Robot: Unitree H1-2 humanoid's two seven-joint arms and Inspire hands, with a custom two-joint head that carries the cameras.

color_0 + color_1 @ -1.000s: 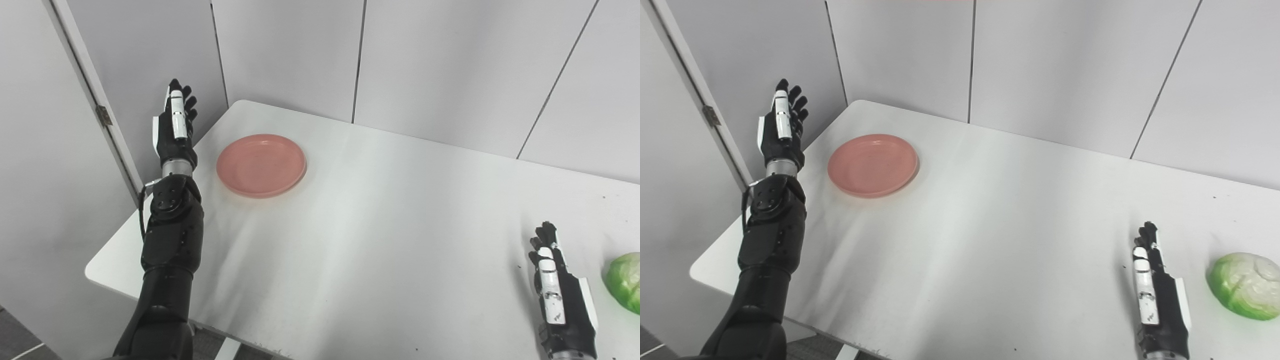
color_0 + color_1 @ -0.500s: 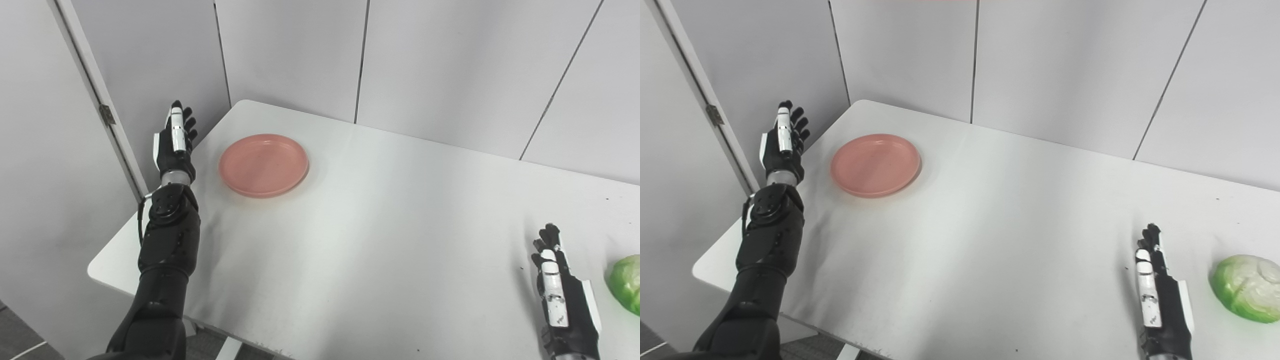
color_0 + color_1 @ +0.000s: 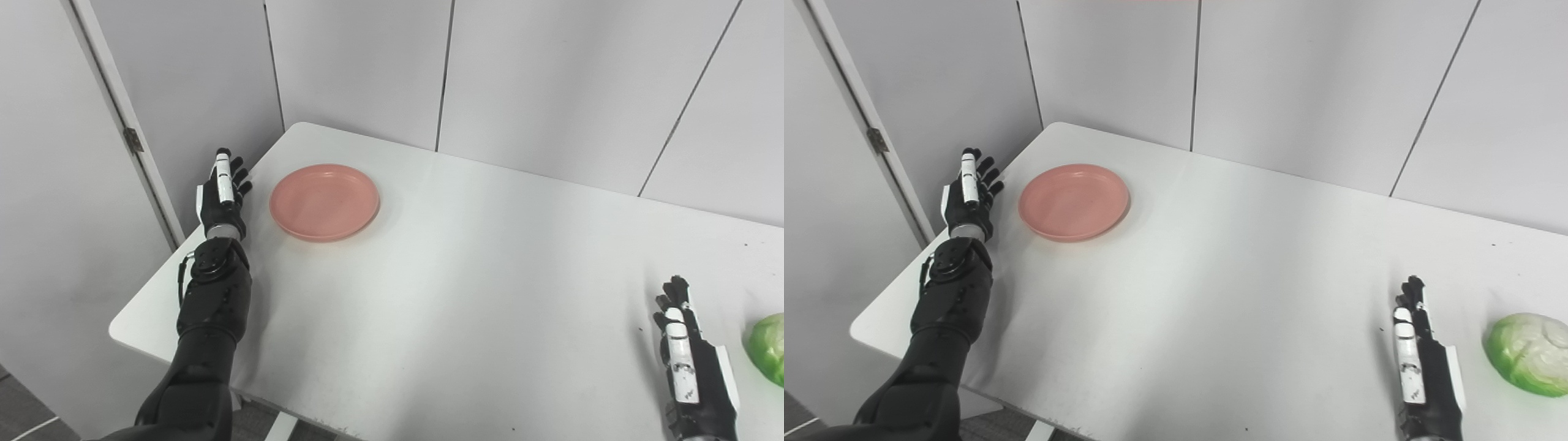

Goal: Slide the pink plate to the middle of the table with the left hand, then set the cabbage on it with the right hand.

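A pink plate point(image 3: 324, 201) lies near the far left corner of the white table point(image 3: 465, 269). My left hand point(image 3: 222, 197) is held edge-on at the table's left rim, just left of the plate and apart from it, fingers straight and spread, holding nothing. A green cabbage point(image 3: 1527, 353) sits at the near right, cut off by the frame edge in the left eye view. My right hand point(image 3: 1421, 361) rests low over the table just left of the cabbage, fingers extended, open and empty.
Grey wall panels point(image 3: 551, 79) stand right behind the table's far edge. A door with a hinge point(image 3: 133, 140) is to the left of the table. The table's left edge and near edge fall away to the floor.
My left hand has come down and slightly nearer, from raised beside the table corner to the level of the plate. The camera view has shifted a little. The plate, cabbage and right hand stay put.
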